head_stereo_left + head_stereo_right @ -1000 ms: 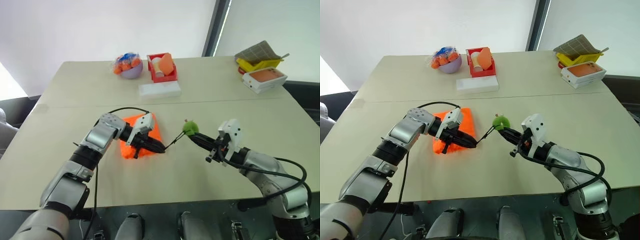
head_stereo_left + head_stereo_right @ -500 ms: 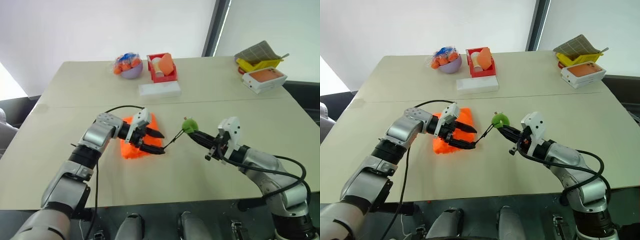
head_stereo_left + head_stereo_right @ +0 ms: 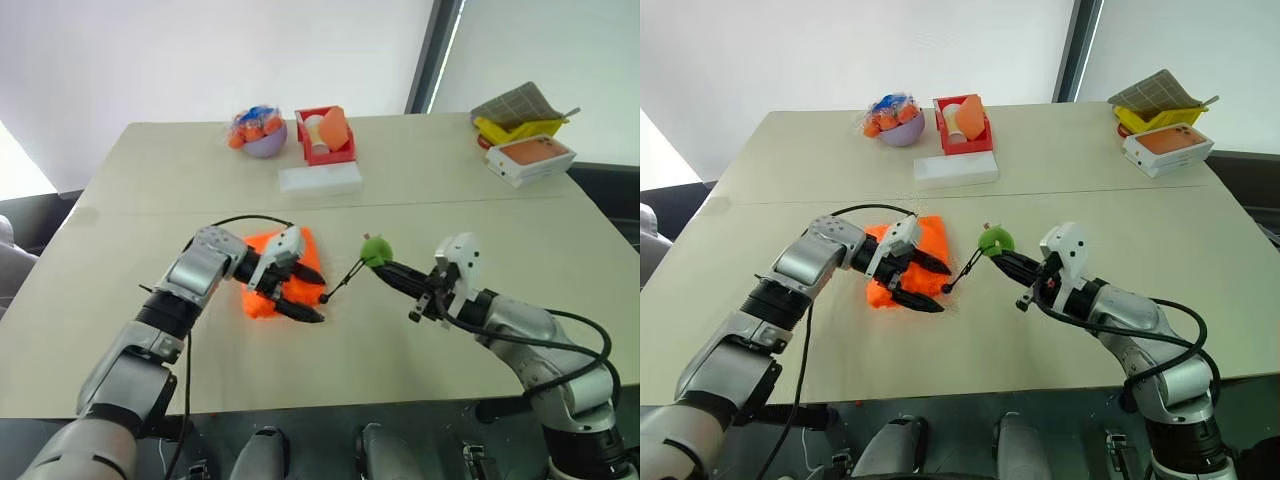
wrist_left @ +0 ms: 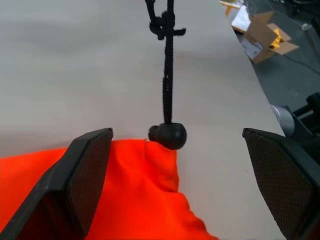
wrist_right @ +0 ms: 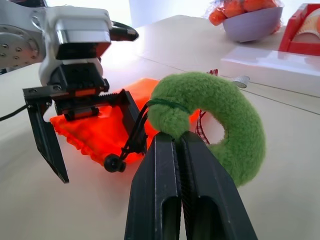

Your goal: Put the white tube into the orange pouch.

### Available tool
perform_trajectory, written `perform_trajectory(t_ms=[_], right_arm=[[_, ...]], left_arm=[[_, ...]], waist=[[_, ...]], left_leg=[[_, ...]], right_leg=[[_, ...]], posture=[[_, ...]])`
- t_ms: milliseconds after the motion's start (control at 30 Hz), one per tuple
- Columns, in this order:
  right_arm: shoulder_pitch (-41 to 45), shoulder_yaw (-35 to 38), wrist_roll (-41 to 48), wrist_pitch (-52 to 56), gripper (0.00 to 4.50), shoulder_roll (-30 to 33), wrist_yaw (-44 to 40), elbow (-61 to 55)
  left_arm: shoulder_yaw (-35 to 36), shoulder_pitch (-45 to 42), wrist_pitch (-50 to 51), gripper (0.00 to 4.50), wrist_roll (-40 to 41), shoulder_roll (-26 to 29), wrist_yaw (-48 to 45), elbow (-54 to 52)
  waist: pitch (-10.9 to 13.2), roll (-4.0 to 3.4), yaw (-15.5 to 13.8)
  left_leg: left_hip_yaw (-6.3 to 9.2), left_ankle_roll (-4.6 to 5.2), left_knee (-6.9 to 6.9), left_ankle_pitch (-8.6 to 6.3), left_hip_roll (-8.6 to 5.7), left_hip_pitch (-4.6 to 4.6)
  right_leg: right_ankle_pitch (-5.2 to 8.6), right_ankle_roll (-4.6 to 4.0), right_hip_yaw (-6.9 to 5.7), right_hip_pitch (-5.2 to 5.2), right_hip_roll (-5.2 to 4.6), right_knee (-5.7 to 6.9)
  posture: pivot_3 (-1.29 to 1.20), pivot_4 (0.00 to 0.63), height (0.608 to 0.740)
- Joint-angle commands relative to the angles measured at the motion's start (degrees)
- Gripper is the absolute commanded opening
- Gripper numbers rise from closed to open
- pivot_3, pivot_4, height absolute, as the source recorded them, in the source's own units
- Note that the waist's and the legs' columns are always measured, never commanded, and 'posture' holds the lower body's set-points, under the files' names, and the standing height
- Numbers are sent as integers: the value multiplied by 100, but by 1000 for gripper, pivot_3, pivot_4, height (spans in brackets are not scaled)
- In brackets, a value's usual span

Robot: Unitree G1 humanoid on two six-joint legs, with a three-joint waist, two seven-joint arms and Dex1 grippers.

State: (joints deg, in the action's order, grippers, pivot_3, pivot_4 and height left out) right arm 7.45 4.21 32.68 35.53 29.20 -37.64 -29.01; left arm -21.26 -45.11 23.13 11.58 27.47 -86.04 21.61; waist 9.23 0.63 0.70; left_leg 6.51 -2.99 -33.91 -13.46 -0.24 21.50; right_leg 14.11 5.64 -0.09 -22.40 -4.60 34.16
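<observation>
Flat on the pale beige surface, near the middle: bright neon-orange soft fabric drawstring pouch, mouth end turned toward the right arm

Left hand: released, two black fingers spread wide to either side of the pouch's mouth corner, grasping nothing, hovering just over the fabric

Right hand: clenched on the round fuzzy green ring pull, lifted well off the surface

Between pull and pouch: thin black cord, fairly straight, ending in a small black bead right at the fabric's edge

Small white plastic squeeze tube: whereabouts impossible to tell; pouch lies closed over whatever is in it, so possibly inside already

Judged from the empty left hand: looks like the closing stage, insertion probably done, though unconfirmed

Left to do, if so: cinch the mouth fully and let go of the pull; if not, find the tube, reopen the pouch and slide it in
</observation>
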Motion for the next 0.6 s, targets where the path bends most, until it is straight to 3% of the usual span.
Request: perform_trajectory(t_ms=[33,200,233,300,500,533,600], right_arm=[[24,-9,86,-110,0,26,-31,-263],[29,-44,79,-137,0,8,-6,-264],[29,-49,77,-139,0,6,-5,-264],[26,-45,79,-148,0,6,-9,-264],[90,-59,40,-204,0,-5,2,-217],[111,-57,22,-224,0,-5,10,-196],[136,-55,0,-253,0,-6,23,-167]], left_arm=[[-34,-112,-150,4433,-94,-5,-84,-25],[-57,-171,-169,4433,-142,-70,-134,91],[-59,-182,-154,4203,-143,-77,-152,104],[-74,-188,-141,3570,-152,-76,-191,105],[-56,-164,-185,426,-187,-72,-201,92],[-46,-151,-199,190,-191,-65,-202,87],[-33,-136,-213,202,-195,-58,-199,81]], waist=[[0,0,0],[0,0,0],[0,0,0],[0,0,1],[0,0,1],[0,0,1],[0,0,2]], left_leg=[[0,0,0,0,0,0],[0,0,0,0,0,0],[0,0,0,0,0,0],[0,0,-1,0,0,0],[0,0,-1,0,0,0],[0,0,-1,0,0,0],[0,0,-1,0,0,0]], right_leg=[[0,0,0,0,0,0],[0,0,0,-1,0,1],[0,0,0,0,0,1],[0,0,0,0,0,1],[0,0,0,0,0,1],[0,0,0,0,0,1],[0,0,0,0,0,1]], posture=[[0,150,740],[0,150,740],[0,150,740],[0,150,740],[0,150,740],[0,150,740],[0,150,740]])
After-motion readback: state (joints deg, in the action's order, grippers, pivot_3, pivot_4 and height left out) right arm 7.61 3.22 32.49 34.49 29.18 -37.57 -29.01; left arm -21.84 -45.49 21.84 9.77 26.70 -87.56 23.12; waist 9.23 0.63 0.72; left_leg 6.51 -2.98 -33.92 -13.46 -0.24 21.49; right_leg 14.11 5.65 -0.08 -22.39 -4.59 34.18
